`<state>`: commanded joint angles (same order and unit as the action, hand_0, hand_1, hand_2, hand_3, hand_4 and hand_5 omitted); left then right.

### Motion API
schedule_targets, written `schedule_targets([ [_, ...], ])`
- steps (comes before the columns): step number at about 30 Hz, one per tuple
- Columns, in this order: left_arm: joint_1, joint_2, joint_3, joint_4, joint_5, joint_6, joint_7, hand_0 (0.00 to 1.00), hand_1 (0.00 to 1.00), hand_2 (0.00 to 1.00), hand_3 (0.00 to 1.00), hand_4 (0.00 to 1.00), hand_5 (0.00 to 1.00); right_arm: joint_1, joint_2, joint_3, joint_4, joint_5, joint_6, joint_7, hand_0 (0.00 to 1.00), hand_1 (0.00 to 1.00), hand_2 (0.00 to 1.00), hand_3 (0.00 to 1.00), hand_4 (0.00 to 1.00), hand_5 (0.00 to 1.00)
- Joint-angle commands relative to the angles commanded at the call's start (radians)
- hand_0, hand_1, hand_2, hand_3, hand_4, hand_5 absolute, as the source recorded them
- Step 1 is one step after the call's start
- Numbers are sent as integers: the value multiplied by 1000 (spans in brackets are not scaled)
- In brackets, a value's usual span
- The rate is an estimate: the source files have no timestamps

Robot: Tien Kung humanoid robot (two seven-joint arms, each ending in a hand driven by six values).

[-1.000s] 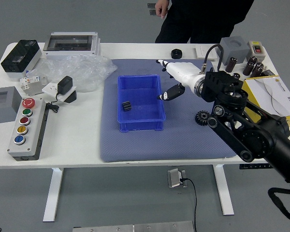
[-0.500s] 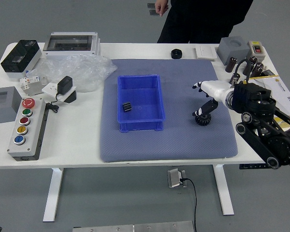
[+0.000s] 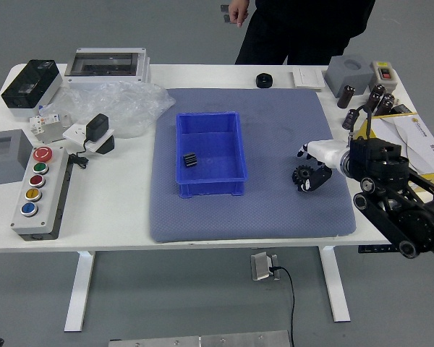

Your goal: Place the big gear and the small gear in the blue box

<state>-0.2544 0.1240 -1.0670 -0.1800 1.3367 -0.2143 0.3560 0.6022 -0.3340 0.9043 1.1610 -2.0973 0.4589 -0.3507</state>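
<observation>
The small gear point(image 3: 190, 159) lies in the box point(image 3: 211, 189), left of the big gear point(image 3: 299, 174) on the mat point(image 3: 260, 217).

The black robot arm point(image 3: 418, 220) has silver-rimmed round joints point(image 3: 367, 185), a curved black cable point(image 3: 369, 123) and a white-shelled hand point(image 3: 327, 152).

Right arm point(image 3: 412, 220) extended in from the right side, elbow portion cut by the frame edge, forearm angled up and leftward, right hand point(image 3: 331, 154) low with its white back uppermost, fingers pointing left, thumb set apart below, grasp open.
</observation>
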Motion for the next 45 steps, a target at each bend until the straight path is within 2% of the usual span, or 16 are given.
schedule_targets([
  [5,0,0,0,0,1,0,0,892,886,880,899,828,693,-2,4,-4,2,-1,-16,-5,696,661,741,778,775,306],
  [6,1,0,0,0,1,0,0,893,886,881,900,828,693,-3,4,-5,2,-1,-20,-6,634,610,650,676,690,307],
  [11,1,0,0,0,2,-1,1,893,886,881,900,828,693,-10,8,-8,1,-4,-34,-8,634,610,650,676,690,307],
  [12,1,-1,0,0,3,-1,1,893,886,881,900,828,695,-12,9,-9,0,-4,-36,-9,613,566,599,651,591,297],
  [23,1,0,2,0,4,-1,-1,892,886,881,900,828,693,-28,17,-14,-5,-10,-67,-12,603,547,574,643,565,291],
  [24,1,0,2,0,4,-1,-1,893,886,881,900,828,694,-28,17,-15,-4,-11,-74,-12,539,479,516,623,526,289],
  [29,1,0,1,0,5,-2,-1,893,886,881,900,828,694,-25,16,-9,2,-17,-99,-14,539,479,516,623,526,289],
  [30,1,0,1,0,6,-2,-1,892,886,881,899,827,693,-24,16,-7,5,-17,-101,-14,513,456,497,611,486,277],
  [31,1,0,1,0,6,-2,-1,892,886,881,899,827,693,-23,15,-4,7,-17,-103,-14,513,456,497,611,486,277],
  [38,0,1,1,0,5,-1,-1,892,886,881,898,827,693,-11,7,28,51,-22,-108,-17,523,452,495,609,463,264],
  [45,0,4,0,0,4,0,-1,892,886,880,897,827,693,33,5,50,123,-22,-102,-20,526,453,494,608,459,262],
])
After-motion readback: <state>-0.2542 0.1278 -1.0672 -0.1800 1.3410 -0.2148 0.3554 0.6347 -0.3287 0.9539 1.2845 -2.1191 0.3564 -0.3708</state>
